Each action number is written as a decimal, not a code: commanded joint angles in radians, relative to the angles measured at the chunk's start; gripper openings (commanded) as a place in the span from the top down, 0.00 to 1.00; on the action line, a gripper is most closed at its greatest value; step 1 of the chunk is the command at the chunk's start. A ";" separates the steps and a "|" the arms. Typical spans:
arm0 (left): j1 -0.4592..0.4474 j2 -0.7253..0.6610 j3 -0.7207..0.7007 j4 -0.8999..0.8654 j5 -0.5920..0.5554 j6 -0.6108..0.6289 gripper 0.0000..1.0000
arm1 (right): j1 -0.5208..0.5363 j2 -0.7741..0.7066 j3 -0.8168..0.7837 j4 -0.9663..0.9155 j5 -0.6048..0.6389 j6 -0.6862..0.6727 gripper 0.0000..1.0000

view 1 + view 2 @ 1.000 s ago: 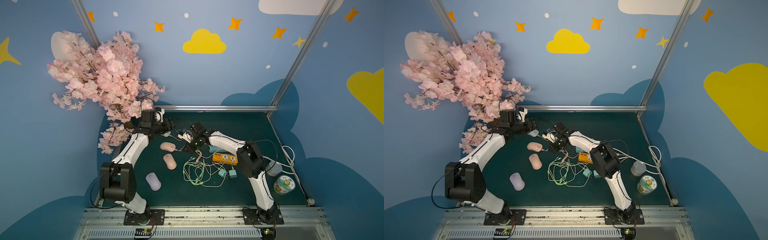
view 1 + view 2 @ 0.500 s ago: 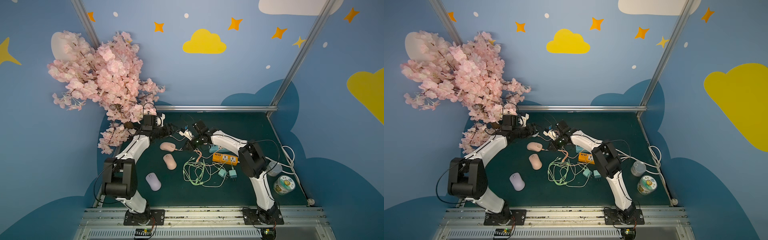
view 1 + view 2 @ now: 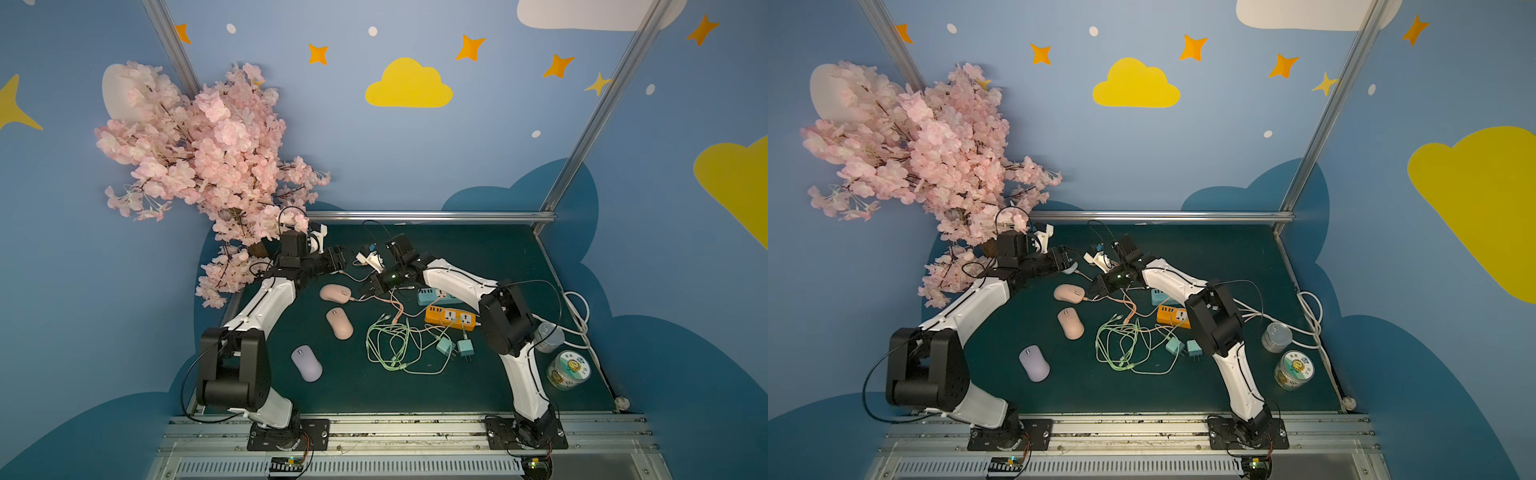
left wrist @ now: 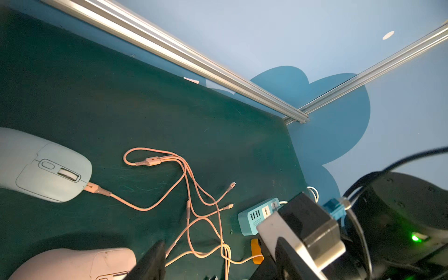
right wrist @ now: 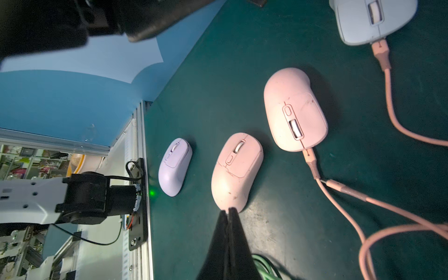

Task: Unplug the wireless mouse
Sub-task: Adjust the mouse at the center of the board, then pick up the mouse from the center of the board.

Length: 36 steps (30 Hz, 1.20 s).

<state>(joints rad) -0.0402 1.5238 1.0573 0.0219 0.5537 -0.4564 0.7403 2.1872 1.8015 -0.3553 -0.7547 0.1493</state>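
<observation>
Approach step, I judge. My left jaws hover spread near the blue mouse (image 4: 43,167) at the back of the worktop (image 3: 478,249); right jaws pressed together, empty. Next: pinch its pink plug (image 4: 97,189), pull straight.

No legible text, can label (image 3: 567,370) (too small)

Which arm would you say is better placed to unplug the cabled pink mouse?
Right, likely: the right gripper, shut, is nearest the plug of the pink mouse; the left gripper, open, is by the blue mouse.
</observation>
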 commanded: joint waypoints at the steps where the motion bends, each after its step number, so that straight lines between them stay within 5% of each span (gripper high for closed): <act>1: 0.002 -0.041 -0.070 0.221 0.041 0.006 0.30 | -0.009 -0.092 0.035 -0.015 -0.022 0.001 1.00; 4: 0.003 -0.052 -0.119 0.352 0.066 -0.012 0.30 | -0.020 -0.140 0.023 -0.049 -0.011 -0.019 1.00; 14: 0.002 -0.079 -0.125 0.363 0.095 0.002 0.30 | -0.049 -0.284 -0.028 -0.134 -0.016 -0.084 1.00; 15: 0.002 -0.080 -0.125 0.367 0.094 -0.004 0.30 | -0.048 -0.275 -0.033 -0.139 -0.010 -0.090 0.98; 17: 0.001 -0.084 -0.125 0.371 0.092 -0.009 0.30 | -0.047 -0.220 0.000 -0.202 0.026 -0.111 0.71; 20: 0.001 -0.097 -0.123 0.349 0.083 0.000 0.30 | -0.027 -0.115 0.089 -0.305 0.130 -0.157 0.44; 28: 0.001 -0.108 -0.121 0.336 0.071 0.000 0.30 | -0.012 0.176 0.391 -0.541 0.334 -0.294 0.44; 36: 0.002 -0.083 -0.127 0.393 0.096 -0.065 0.31 | 0.014 0.276 0.419 -0.573 0.414 -0.407 0.38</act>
<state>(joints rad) -0.0402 1.4307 0.9337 0.3714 0.6323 -0.4957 0.7410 2.4462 2.1799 -0.8814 -0.3985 -0.1913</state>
